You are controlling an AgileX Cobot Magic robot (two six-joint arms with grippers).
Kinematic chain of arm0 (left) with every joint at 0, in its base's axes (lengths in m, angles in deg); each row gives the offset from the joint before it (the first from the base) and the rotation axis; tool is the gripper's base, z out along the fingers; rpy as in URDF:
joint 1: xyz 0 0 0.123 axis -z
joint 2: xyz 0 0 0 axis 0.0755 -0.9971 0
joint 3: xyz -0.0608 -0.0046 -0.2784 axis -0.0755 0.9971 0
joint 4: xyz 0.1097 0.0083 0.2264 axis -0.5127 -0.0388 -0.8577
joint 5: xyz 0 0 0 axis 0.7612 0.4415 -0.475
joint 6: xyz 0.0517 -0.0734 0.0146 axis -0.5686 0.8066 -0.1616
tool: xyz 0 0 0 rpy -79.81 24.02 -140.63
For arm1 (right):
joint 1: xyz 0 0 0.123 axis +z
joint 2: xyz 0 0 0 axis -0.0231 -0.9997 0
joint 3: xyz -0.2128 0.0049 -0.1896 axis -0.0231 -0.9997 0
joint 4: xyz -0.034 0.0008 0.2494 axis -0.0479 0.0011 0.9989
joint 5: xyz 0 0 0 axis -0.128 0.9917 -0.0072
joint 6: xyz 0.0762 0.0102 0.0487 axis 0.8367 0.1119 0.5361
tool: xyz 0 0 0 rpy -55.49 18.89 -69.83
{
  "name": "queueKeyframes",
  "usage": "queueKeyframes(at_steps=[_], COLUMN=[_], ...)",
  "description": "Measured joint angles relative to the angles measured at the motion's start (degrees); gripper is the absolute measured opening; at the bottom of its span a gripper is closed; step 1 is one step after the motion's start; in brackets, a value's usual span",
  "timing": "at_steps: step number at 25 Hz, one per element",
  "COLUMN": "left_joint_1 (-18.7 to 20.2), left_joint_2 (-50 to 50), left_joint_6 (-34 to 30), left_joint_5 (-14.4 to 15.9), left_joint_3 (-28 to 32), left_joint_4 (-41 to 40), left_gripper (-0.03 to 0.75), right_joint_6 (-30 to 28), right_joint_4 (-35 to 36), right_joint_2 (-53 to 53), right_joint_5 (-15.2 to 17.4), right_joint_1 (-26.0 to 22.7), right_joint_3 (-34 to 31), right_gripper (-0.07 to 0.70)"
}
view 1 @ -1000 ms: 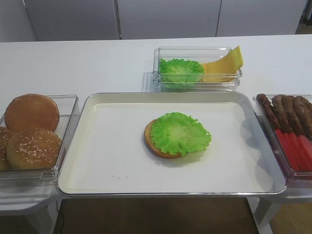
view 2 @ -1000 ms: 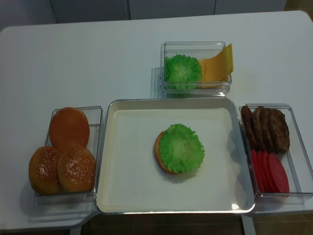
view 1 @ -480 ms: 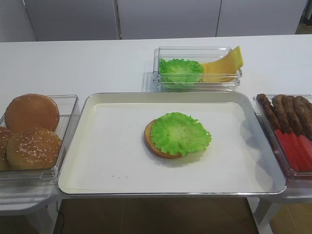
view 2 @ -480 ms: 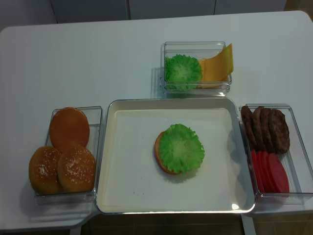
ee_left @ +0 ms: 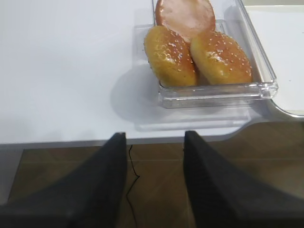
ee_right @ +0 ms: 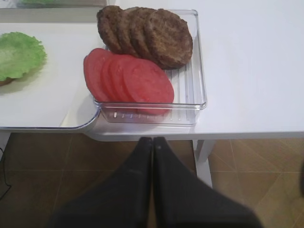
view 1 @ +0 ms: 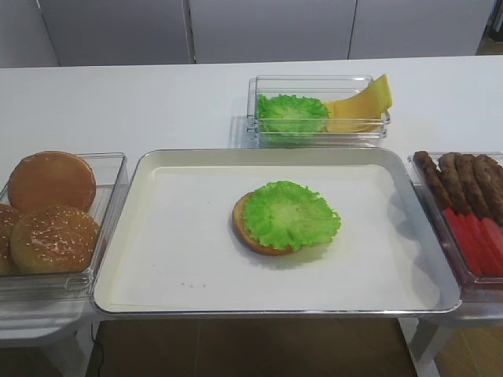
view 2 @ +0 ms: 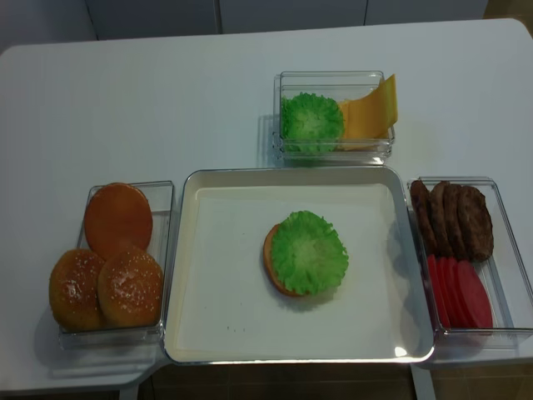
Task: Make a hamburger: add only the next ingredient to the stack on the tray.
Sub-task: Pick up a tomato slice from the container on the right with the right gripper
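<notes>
The stack (view 1: 284,217) (view 2: 306,252), a bun bottom under a ruffled green lettuce leaf, lies in the middle of the metal tray (view 1: 157,236) (view 2: 216,275). Red tomato slices (ee_right: 128,80) (view 2: 458,292) (view 1: 475,239) overlap in the near half of a clear bin right of the tray. My right gripper (ee_right: 152,140) is shut and empty, hanging higher than the table top out past its front edge, just in front of that bin. My left gripper (ee_left: 155,137) is open and empty, above table height just past the edge in front of the bun bin. Neither gripper shows in the exterior views.
Brown patties (ee_right: 147,33) (view 2: 452,218) fill the far half of the tomato bin. Left of the tray a clear bin holds sesame bun tops (ee_left: 194,54) (view 2: 104,287) and a bun bottom (view 2: 118,218). A bin behind the tray holds loose lettuce (view 2: 311,121) and cheese slices (view 2: 371,108).
Nothing in the exterior views has moved; tray, stack and bins stand as before.
</notes>
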Motion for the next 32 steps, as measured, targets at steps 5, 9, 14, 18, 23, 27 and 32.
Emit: queueKeyframes(at_steps=[5,9,14,18,23,27,32], left_joint_1=[0.0,0.0,0.0,0.0,0.0,0.0,0.0], left_joint_2=[0.0,0.0,0.0,0.0,0.0,0.0,0.0], left_joint_6=[0.0,0.0,0.0,0.0,0.0,0.0,0.0], left_joint_5=[0.0,0.0,0.0,0.0,0.0,0.0,0.0], left_joint_3=[0.0,0.0,0.0,0.0,0.0,0.0,0.0], left_joint_4=[0.0,0.0,0.0,0.0,0.0,0.0,0.0], left_gripper=[0.299,0.299,0.299,0.299,0.299,0.299,0.299], right_joint_6=[0.0,0.0,0.0,0.0,0.8,1.2,1.2], right_joint_4=[0.0,0.1,0.1,0.2,1.2,1.5,3.3], right_joint_2=[0.0,0.0,0.0,0.0,-0.2,-6.1,-18.0], right_joint_5=[0.0,0.0,0.0,-0.2,-2.6,-2.9,-5.4], right_joint_1=[0.0,0.0,0.0,0.0,0.0,0.0,0.0], right_joint_3=[0.0,0.0,0.0,0.0,2.1,5.6,9.6], right_gripper=[-0.004,0.043,0.297,0.405,0.419,0.421,0.422])
